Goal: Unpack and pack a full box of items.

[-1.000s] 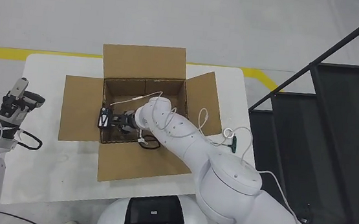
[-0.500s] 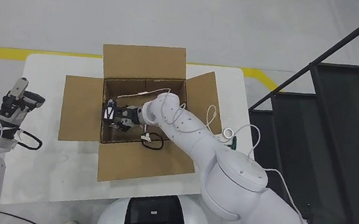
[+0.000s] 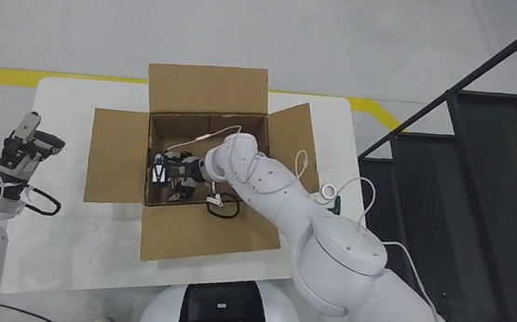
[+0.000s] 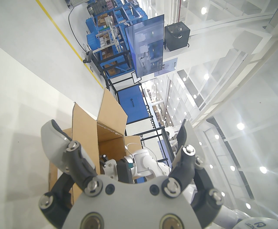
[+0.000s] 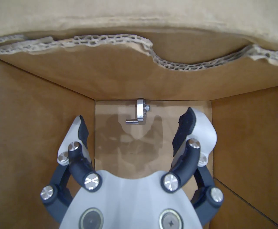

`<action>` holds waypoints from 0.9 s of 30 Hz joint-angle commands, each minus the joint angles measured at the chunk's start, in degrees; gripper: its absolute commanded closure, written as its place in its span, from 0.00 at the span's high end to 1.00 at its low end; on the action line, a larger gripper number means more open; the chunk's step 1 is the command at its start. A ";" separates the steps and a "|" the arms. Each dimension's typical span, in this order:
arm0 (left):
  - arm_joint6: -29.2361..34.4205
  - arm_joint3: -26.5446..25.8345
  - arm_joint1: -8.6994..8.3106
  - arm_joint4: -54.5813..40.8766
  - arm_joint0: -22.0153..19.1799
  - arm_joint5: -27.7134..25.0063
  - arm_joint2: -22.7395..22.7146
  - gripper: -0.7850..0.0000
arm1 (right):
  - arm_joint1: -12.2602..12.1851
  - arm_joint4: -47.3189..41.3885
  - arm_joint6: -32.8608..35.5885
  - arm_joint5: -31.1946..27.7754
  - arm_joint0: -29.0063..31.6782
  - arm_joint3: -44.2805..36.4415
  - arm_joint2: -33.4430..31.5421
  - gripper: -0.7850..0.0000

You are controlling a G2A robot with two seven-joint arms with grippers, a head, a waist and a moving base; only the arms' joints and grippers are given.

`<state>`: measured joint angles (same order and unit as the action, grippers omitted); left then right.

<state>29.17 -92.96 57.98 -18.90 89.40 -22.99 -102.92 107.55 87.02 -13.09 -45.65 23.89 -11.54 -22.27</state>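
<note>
An open cardboard box point(image 3: 211, 91) stands in the middle of the white table point(image 3: 67, 105), all flaps spread. My right gripper point(image 3: 160, 172) is down inside it near one side wall, open and holding nothing. In the right wrist view a small silver metal bracket point(image 5: 140, 114) lies on the box floor point(image 5: 113, 138) just beyond the open right gripper point(image 5: 132, 128), close to the wall. My left gripper point(image 3: 28, 139) hangs off the table's left edge, raised and open; the left wrist view has the left gripper point(image 4: 117, 138) empty, with the box point(image 4: 86, 123) behind it.
A black cable loop point(image 3: 221, 206) hangs from the right arm inside the box. A small green-tipped part point(image 3: 333, 204) on a white cable lies on the table right of the box. Dark metal stairs point(image 3: 463, 171) stand at the right. Yellow floor tape point(image 3: 5, 75) runs behind the table.
The right gripper has shifted slightly inside the box, turning and rising a little. The left arm has stayed put.
</note>
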 commanded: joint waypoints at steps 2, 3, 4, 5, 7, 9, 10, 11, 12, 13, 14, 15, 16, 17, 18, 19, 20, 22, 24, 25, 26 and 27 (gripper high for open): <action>0.00 0.00 0.00 0.00 0.00 0.00 0.00 1.00 | 0.29 -0.32 0.37 0.00 0.32 0.15 -0.09 1.00; 0.00 0.00 0.00 0.00 0.00 0.00 0.00 1.00 | 0.37 -0.50 0.42 -0.07 0.35 0.23 -0.16 1.00; 0.00 0.00 0.00 0.00 0.00 0.00 0.00 1.00 | 0.44 -0.84 0.21 -0.15 0.37 0.27 -0.32 1.00; 0.00 0.00 0.00 0.00 0.00 0.00 0.00 1.00 | 0.48 -1.19 -0.14 -0.18 0.30 0.25 -0.49 1.00; 0.00 0.00 0.00 0.00 0.00 0.00 0.00 1.00 | 0.49 -1.49 -0.88 -0.54 -0.08 0.26 -0.70 1.00; -0.51 -0.08 0.09 0.26 -0.09 0.76 0.54 1.00 | 0.44 -1.53 -1.18 -1.16 -0.60 0.36 -0.80 1.00; -0.99 0.04 0.13 1.30 -0.34 1.51 0.96 1.00 | 0.39 -1.59 -1.37 -1.43 -0.89 0.39 -0.89 1.00; -1.98 0.24 0.09 4.54 -0.82 2.04 1.23 1.00 | 0.31 -1.56 -1.44 -1.62 -1.19 0.47 -0.94 1.00; -2.82 0.28 0.13 6.87 -1.44 2.31 2.02 1.00 | 0.24 -1.31 -1.31 -1.69 -1.50 0.44 -0.89 1.00; -3.45 0.61 0.23 8.08 -2.08 2.66 3.00 1.00 | 0.15 -1.35 -1.42 -1.92 -1.76 0.44 -0.97 1.00; -4.01 1.03 0.28 10.16 -2.85 3.09 3.87 1.00 | 0.04 -1.25 -1.35 -2.00 -2.11 0.50 -1.01 1.00; -4.24 1.43 0.36 11.68 -3.65 3.40 4.99 1.00 | -0.08 -1.12 -1.18 -1.98 -2.42 0.52 -1.04 1.00; -4.15 2.09 0.47 12.07 -4.45 4.03 6.21 1.00 | -0.19 -1.16 -1.10 -2.05 -2.69 0.51 -1.13 1.00; -4.12 2.67 0.53 13.37 -5.40 4.77 7.18 1.00 | -0.33 -1.31 -1.07 -2.17 -2.89 0.58 -1.27 1.00; -4.03 3.00 0.59 14.75 -6.28 5.18 8.19 1.00 | -0.46 -1.18 -0.70 -2.20 -3.18 0.61 -1.30 1.00; -3.78 3.41 0.71 14.94 -6.95 5.68 9.25 1.00 | -0.58 -1.11 -0.35 -2.27 -3.40 0.53 -1.34 1.00; -3.43 3.66 0.79 15.17 -7.57 6.19 10.08 1.00 | -0.71 -1.27 -0.09 -2.19 -3.62 0.48 -1.49 1.00; -3.40 3.95 0.90 16.50 -8.45 6.50 11.23 1.00 | -0.96 -1.49 0.61 -1.96 -4.01 0.25 -1.75 1.00; -2.99 4.13 1.06 15.68 -9.00 6.57 12.14 1.00 | -1.24 -1.95 1.00 -1.80 -4.25 0.03 -2.12 1.00; -2.85 4.13 1.11 15.83 -9.23 6.42 12.45 1.00 | -1.37 -2.00 1.32 -1.85 -4.29 -0.16 -2.21 1.00; -2.59 4.13 1.17 15.51 -9.40 6.18 12.81 1.00 | -1.50 -2.11 1.53 -1.99 -4.30 -0.38 -2.32 1.00; -2.21 4.13 1.23 14.97 -9.59 5.94 13.14 1.00 | -1.65 -2.27 1.79 -2.02 -4.25 -0.45 -2.46 1.00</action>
<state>26.55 -88.83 59.14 -3.38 80.01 -16.74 -90.17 106.05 84.90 -11.58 -47.58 19.59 -11.88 -24.60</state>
